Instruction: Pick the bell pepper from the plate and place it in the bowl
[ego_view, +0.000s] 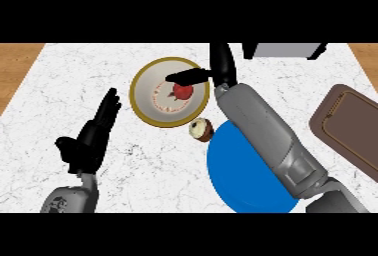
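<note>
Pepper (182, 91), red, sits at the middle of the gold-rimmed bowl (148, 112) toward the counter's (148, 165) far edge. Right hand (198, 76) has its dark fingers stretched over the bowl's right rim, fingertips just above the pepper; whether they touch it I cannot tell. They look extended, not yet curled, as for a grasp. Blue plate lies near the front edge, partly under the forearm, a cupcake (201, 129) between it and the bowl. Left hand (92, 132) rests spread near the left edge, fingers up.
</note>
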